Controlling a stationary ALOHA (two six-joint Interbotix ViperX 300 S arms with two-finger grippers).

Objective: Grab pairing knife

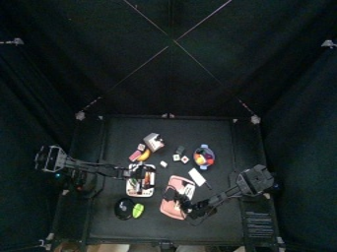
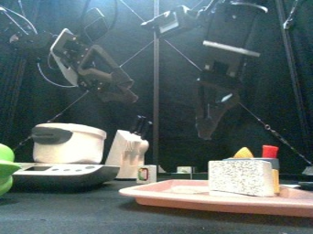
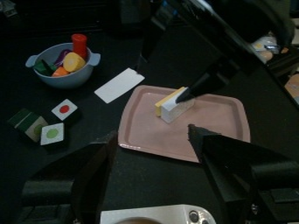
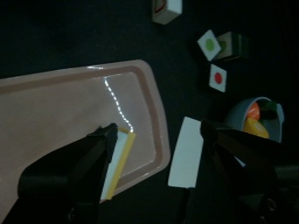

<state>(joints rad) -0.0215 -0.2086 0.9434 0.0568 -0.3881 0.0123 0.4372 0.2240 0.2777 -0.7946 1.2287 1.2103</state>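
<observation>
I cannot make out the pairing knife for certain in any view. In the front view a thin dark shape [image 2: 139, 124] rises from a white holder [image 2: 127, 152], and I cannot tell what it is. My right gripper [image 4: 158, 162] is open above the pink tray [image 4: 70, 105], over a yellow and white sponge [image 4: 119, 162]. From the front the right gripper [image 2: 210, 123] hangs just above the sponge block [image 2: 239, 177]. My left gripper [image 3: 152, 166] is open and empty, high over the table beside the tray [image 3: 222, 122]. From above the left gripper [image 1: 136, 180] is left of the right gripper [image 1: 198, 204].
A grey bowl [image 3: 65, 66] of toy food, a white-bladed knife [image 3: 119, 85] and small picture tiles [image 3: 65, 109] lie beyond the tray. A white pot [image 2: 68, 142] sits on a grey base at the left. A green object [image 1: 125, 207] lies near the front edge.
</observation>
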